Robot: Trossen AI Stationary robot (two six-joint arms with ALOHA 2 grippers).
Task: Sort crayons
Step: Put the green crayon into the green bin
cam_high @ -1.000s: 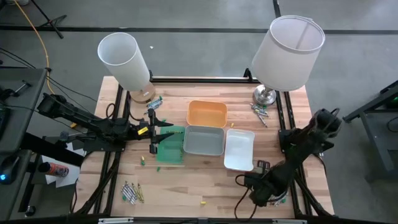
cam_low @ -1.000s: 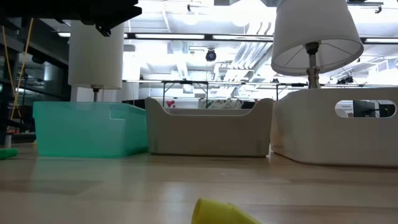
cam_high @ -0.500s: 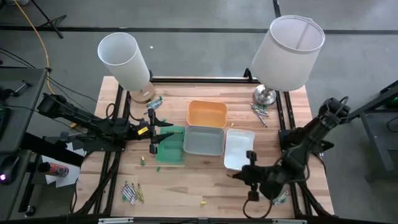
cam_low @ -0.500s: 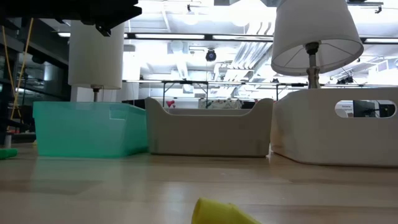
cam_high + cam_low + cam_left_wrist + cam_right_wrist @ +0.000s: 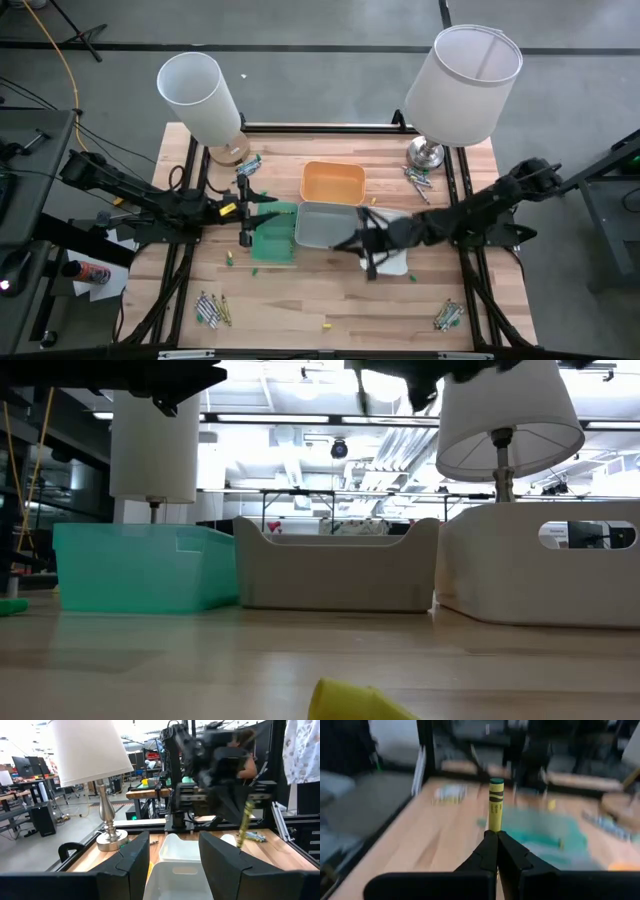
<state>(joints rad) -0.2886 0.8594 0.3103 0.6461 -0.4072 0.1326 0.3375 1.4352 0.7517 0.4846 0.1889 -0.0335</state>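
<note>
1. Yellow-green crayon point(image 5: 495, 805) stands upright, pinched at its lower end between the pressed-together fingers of the right gripper point(image 5: 496, 836); only its upper part shows above the fingertips.
2. From above, the right gripper point(image 5: 366, 243) hangs over the seam between the grey tray point(image 5: 327, 226) and the white tray point(image 5: 390, 237); the arm hides much of the white tray, and the held crayon cannot be made out there.
3. The left gripper point(image 5: 247, 208) sits over the edge of the green tray point(image 5: 272, 234) farthest from the grey tray, its fingers point(image 5: 127, 865) spread with nothing between them.
4. Past those fingers the right arm is a blur, the crayon point(image 5: 245, 822) hanging from it as a thin stick.
5. Loose crayons lie well apart from the grey tray: a cluster point(image 5: 212, 309) by the near left corner of the table point(image 5: 300, 300), another point(image 5: 447, 316) by the near right corner, a bunch point(image 5: 417, 181) at the right lamp's base point(image 5: 425, 153), a bunch point(image 5: 248, 163) by the left lamp's foot; colours are hard to tell.
6. Single bits lie near the green tray point(image 5: 229, 259) and at the table's front edge point(image 5: 325, 325).
7. The orange tray point(image 5: 332, 182) touches the grey tray's far side.
8. In the low view a yellow stub point(image 5: 350, 700) is cut off by the frame.
</note>
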